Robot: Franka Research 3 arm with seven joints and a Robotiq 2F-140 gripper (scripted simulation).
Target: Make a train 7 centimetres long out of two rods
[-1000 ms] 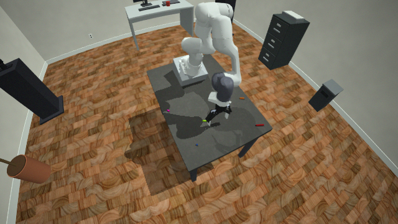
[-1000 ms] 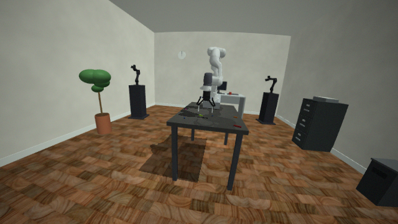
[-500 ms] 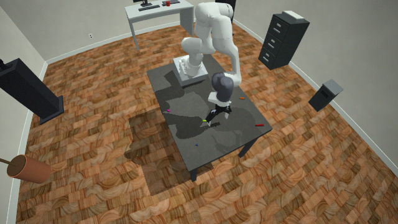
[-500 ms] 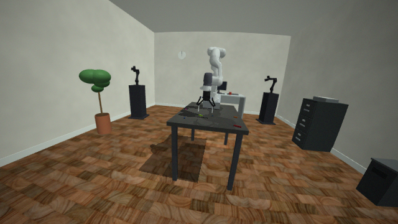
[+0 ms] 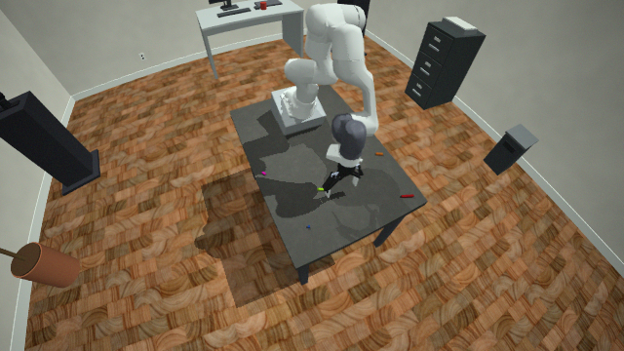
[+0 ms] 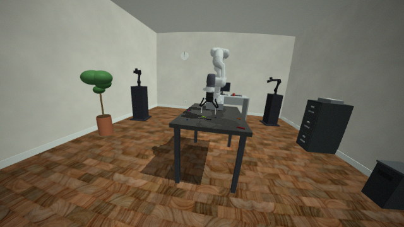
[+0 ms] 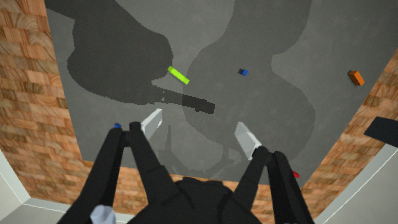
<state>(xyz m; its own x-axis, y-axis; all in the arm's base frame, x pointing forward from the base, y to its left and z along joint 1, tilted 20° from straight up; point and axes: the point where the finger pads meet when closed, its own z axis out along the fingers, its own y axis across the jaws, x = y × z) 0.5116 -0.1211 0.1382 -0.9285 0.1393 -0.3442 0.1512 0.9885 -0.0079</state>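
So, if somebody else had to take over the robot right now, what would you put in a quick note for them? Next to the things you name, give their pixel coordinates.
Tool (image 5: 341, 187) (image 6: 208, 112) (image 7: 199, 122): open, holding nothing, above the table.
Where things are: the lime rod (image 5: 320, 189) (image 6: 203, 116) (image 7: 178, 75) lies near the tool; the magenta rod (image 5: 263, 173) (image 6: 189, 110) is by the table's left edge in the top view.
Done: no train yet.
Left: lime and magenta add up to seven, so join them end to end, lying flat, and keep the blue, orange and red rods clear of them.
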